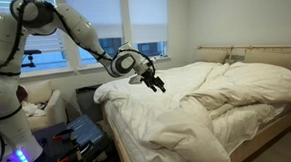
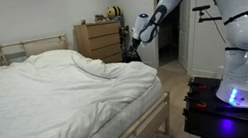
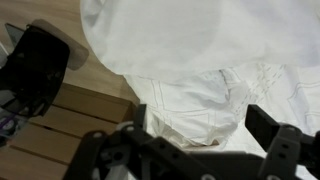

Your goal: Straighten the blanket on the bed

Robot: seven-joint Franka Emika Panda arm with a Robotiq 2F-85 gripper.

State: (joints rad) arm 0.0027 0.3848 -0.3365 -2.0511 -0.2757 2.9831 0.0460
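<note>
Fingers [image 3: 282,142] spread open and empty, poised over the near-left corner of the rumpled blanket [image 1: 236,86] heaped on the bed [image 1: 278,132]. Likely next: grasp a bunched edge, pull it flat.

Daylight from the window [image 1: 113,28] is my main source. In an exterior view its panes read bluish and bright without flaring. The blanket [image 1: 211,88] is evenly lit, with soft grey shadows in its folds. In an exterior view toward the dresser [image 2: 97,38], I find the room dimmer and cooler, and the base lamp [image 2: 232,96] throws a violet glow around itself. Both exterior views are small and soft, with fine detail lost. Wrist view: the blanket's upper part is nearly washed out, the wood of the bed [image 3: 65,118] stays warm, and the fingers [image 3: 285,145] are dark, blurred silhouettes, too near for focus.
</note>
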